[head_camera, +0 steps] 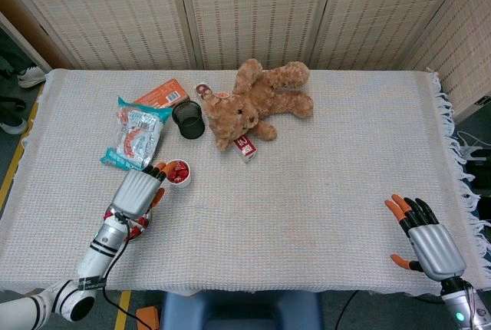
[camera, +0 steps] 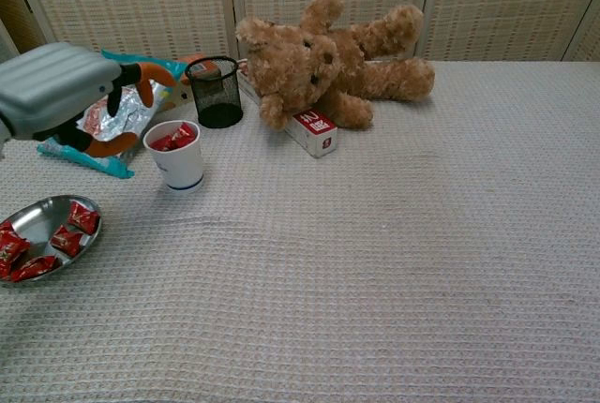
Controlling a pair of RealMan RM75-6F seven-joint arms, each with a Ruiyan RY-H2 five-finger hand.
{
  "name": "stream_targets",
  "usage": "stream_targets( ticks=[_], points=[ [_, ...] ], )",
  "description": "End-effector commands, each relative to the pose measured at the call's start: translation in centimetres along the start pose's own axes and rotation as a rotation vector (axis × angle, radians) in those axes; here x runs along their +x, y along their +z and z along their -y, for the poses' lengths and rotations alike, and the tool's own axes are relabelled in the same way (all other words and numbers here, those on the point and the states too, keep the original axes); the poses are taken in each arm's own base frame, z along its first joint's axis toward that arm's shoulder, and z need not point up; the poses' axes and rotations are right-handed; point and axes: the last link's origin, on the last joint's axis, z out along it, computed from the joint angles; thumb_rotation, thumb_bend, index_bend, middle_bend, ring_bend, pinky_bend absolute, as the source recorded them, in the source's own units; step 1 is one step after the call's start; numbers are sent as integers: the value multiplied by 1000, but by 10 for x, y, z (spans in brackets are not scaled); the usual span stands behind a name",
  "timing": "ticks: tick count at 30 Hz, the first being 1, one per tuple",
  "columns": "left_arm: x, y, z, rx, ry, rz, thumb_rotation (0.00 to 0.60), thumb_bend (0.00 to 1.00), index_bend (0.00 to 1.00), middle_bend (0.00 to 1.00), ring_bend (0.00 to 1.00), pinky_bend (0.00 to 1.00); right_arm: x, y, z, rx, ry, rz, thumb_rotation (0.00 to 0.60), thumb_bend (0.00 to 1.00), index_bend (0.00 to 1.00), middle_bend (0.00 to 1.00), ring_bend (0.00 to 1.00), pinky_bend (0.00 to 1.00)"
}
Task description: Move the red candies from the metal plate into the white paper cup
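The white paper cup (camera: 176, 160) stands on the cloth with red candies (camera: 173, 137) showing in its mouth; the head view also shows the cup (head_camera: 178, 173). The metal plate (camera: 36, 221) lies at the near left and holds several red candies (camera: 66, 239). My left hand (camera: 62, 92) hovers left of the cup, above and behind the plate, fingers apart and holding nothing. From the head camera, the left hand (head_camera: 137, 193) covers most of the plate. My right hand (head_camera: 426, 243) rests open at the near right edge of the table.
A brown teddy bear (camera: 328, 47) lies at the back centre with a small red and white box (camera: 314, 131) against it. A black mesh pot (camera: 215, 91) stands behind the cup. Snack packets (head_camera: 136, 136) lie at the back left.
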Motion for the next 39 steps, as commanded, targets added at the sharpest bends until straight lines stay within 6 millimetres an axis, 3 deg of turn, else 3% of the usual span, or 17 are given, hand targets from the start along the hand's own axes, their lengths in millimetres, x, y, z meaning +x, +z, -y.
stream_targets(
  ticks=[1,5,9,15,23,39],
  points=[
    [-9,-61,25,79,-15,31,600,383,182,329,510,921,0,-1,1,7,2,-2,600,50,0,0,0,0],
    [-22,-105,41,173,-16,63,600,378,211,362,529,937,-1,-1,4,18,1,2,600,50,0,0,0,0],
    [-35,-144,44,206,-12,125,600,371,218,373,532,940,-3,-1,7,35,-3,15,600,50,0,0,0,0],
    [-51,-177,44,259,-24,189,600,371,204,395,532,915,-3,-2,9,51,0,17,600,50,0,0,0,0],
    [-70,-187,44,286,-5,252,600,364,185,397,535,907,-2,-5,10,59,0,14,600,50,0,0,0,0],
    [-91,-175,47,293,116,262,600,361,212,379,556,913,-3,-4,9,52,-1,15,600,50,0,0,0,0]
  ],
)
